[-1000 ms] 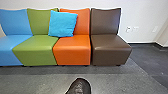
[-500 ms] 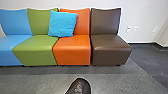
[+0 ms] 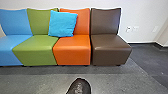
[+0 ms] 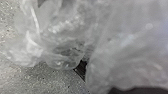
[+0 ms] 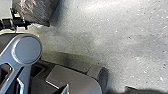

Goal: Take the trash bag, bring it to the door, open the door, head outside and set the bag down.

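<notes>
Left wrist view: the trash bag [image 4: 125, 50] is close to the tool.

Blue, grn, orng, brn chairs [image 3: 107, 52] in row nr wall [image 3: 141, 15]; lt-blue pillow [image 3: 62, 23] across grn/orng ones.

Close in front of my left hand, pale see-through plastic [image 4: 67, 32] crowds the way — I can make out bare speckled floor [image 4: 47, 80] only past its crumpled edge. By my right hand there's open floor [image 5: 120, 45] to one side, while the robot's own casing [image 5: 75, 81] and a dark, shiny bundle [image 5: 36, 11] take up room on the other. Ahead of both hands, a free strip of floor runs between a dark rounded shape [image 3: 79, 86] and the row of seats [image 3: 72, 52], which blocks the way forward — more floor opens beyond its brown end.
</notes>
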